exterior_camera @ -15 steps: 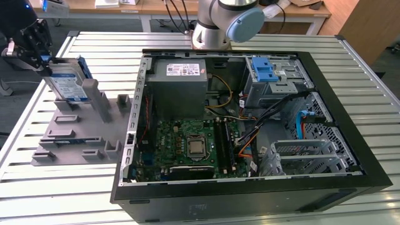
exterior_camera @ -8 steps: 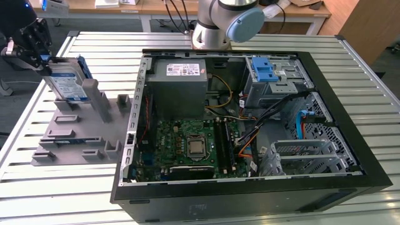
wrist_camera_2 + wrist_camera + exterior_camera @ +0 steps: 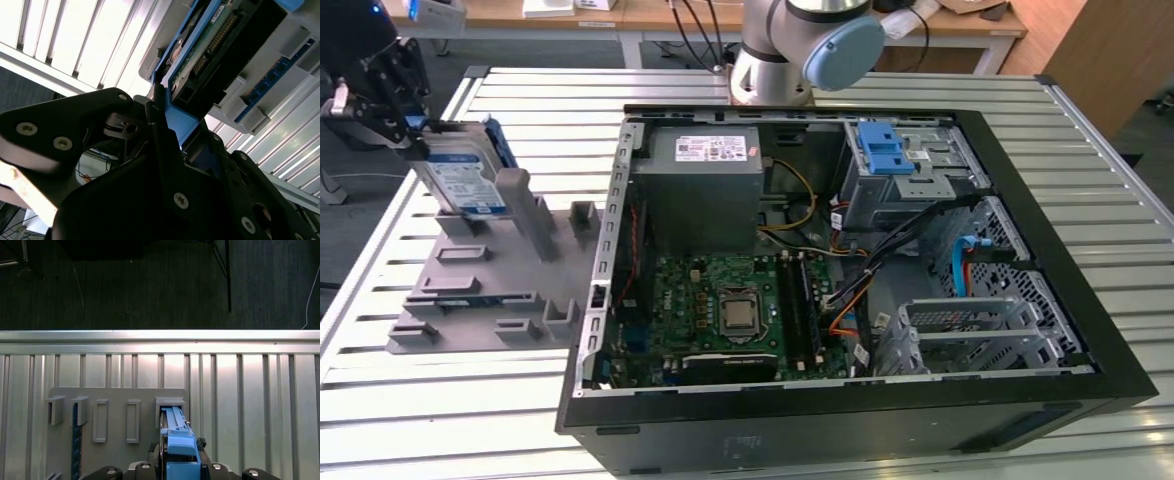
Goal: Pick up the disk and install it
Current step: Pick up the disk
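At the exterior view's far left, your black pincer [image 3: 416, 128] is clenched on the top of the disk [image 3: 460, 175], a flat silver metal hard drive with a blue-and-white label and a bright blue plastic carrier frame. The disk stands upright with its lower edge at a slot of the grey plastic slotted holder [image 3: 480, 290], which sits on the ribbed metal table [image 3: 440, 400]. To the right lies the open black computer case [image 3: 827, 420].

Treat the disk as stiff, dense and sensitive to shock. Its metal faces look slippery, so take it by the frame's edges. The second wrist view shows a finger [image 3: 160, 145] against the blue carrier frame [image 3: 182, 125], and the exposed green circuit board [image 3: 210, 45]. The first wrist view shows how the frame [image 3: 177, 432] lines up with the holder [image 3: 115, 400].
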`<state>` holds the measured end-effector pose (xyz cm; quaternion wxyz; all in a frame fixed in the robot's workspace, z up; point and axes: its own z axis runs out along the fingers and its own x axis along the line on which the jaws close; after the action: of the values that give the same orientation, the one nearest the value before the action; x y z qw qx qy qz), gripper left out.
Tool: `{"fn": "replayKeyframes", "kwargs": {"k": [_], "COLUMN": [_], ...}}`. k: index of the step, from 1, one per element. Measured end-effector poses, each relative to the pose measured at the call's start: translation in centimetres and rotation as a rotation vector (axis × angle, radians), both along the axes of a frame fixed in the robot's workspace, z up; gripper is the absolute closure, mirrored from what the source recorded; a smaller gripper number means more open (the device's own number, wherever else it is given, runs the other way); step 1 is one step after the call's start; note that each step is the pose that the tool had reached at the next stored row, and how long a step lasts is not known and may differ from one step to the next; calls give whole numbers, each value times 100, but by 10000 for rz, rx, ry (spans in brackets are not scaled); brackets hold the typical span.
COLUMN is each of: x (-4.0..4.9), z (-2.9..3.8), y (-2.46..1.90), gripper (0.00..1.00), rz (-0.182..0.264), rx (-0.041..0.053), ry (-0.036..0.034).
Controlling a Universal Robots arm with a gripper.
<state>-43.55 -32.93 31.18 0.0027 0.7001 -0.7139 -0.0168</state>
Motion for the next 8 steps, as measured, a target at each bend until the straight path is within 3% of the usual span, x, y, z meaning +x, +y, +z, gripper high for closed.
{"fn": "replayKeyframes", "kwargs": {"k": [8], "x": [0], "z": [28], "y": [0], "gripper": [63], "rz": [0], "rx": [0], "ry": [0]}}
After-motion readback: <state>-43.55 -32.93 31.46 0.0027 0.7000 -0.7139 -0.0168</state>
